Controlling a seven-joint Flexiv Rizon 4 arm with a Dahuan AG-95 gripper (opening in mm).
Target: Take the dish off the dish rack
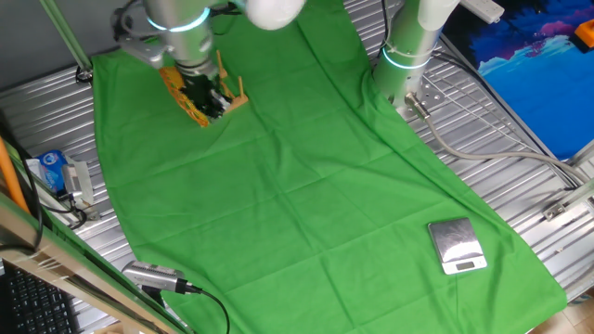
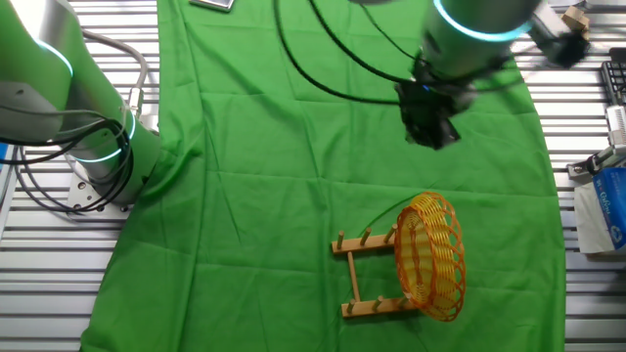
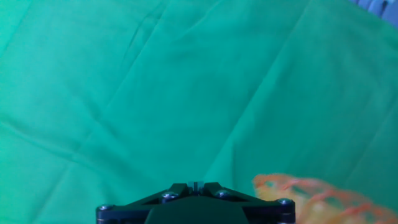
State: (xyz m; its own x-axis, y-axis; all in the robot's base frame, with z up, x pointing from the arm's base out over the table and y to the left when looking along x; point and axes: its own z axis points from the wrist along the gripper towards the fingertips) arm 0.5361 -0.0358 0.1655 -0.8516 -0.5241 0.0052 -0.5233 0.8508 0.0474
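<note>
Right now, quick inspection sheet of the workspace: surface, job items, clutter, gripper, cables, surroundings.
Surface: green cloth, creased, over a slatted metal table.
Job's things: dish stands on edge in the dish rack.
Clutter: small scale on the cloth.
Gripper: gripper above the cloth, apart from the dish; fingers not readable.
Cables: black cable loops to the arm; grey cables on the table.
Surroundings: second arm base; blue carton.

Yellow-orange woven dish (image 2: 430, 256) upright on edge; in wooden dish rack (image 2: 364, 277)
</note>
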